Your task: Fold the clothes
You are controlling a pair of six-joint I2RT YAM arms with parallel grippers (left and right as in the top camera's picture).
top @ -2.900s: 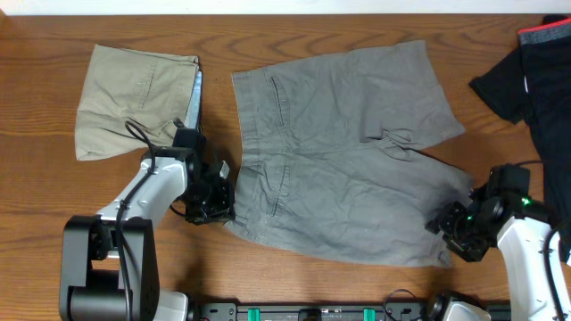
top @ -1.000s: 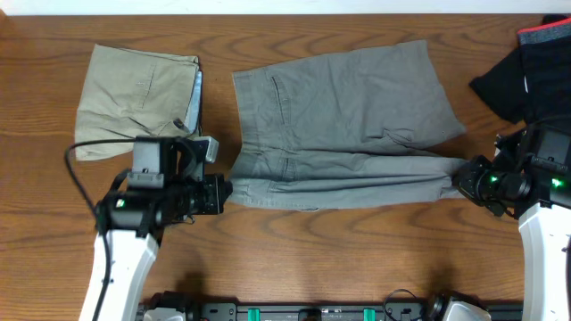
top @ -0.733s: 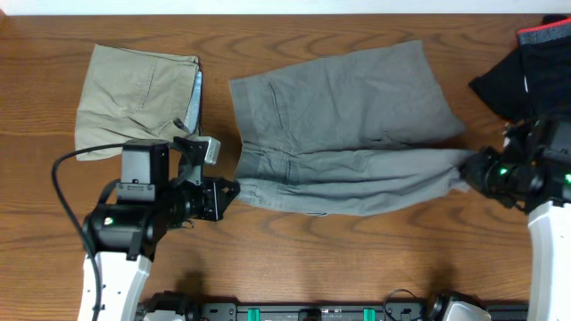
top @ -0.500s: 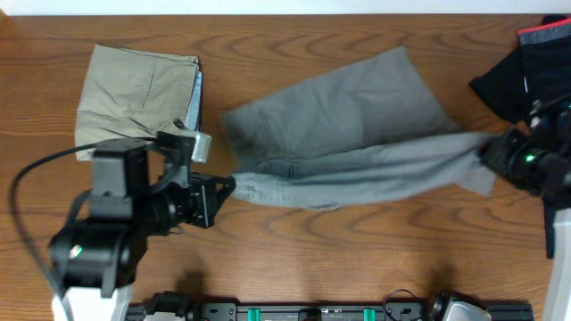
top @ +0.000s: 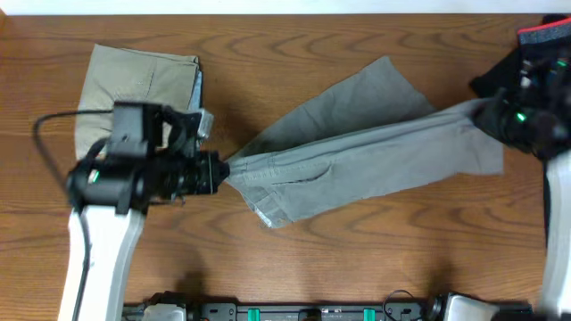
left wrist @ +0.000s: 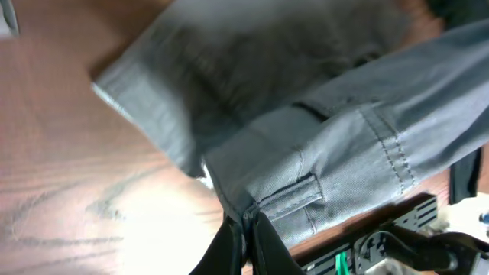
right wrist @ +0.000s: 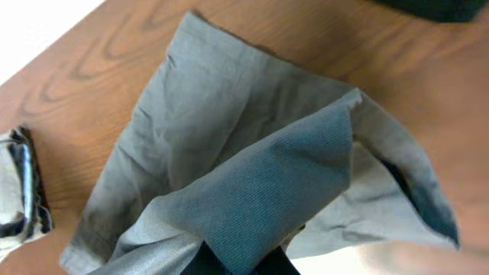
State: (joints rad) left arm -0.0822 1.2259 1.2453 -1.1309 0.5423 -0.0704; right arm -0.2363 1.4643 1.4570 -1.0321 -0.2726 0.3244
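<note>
Grey shorts [top: 357, 156] span the middle of the table [top: 357, 267], pulled taut between both pincers. The left pincer [top: 223, 169] is closed on the waistband end; the right pincer [top: 489, 111] is closed on the leg-hem end. The long axis runs from near left to far right, slanted across the table. Judge the cloth soft and prone to sag. Bare wood lies on the near side of the span. Folded beige shorts [top: 134, 85] lie at the far left, beside the left pincer; a black garment [top: 535, 53] lies close to the right pincer, so keep your lay-down between them.
</note>
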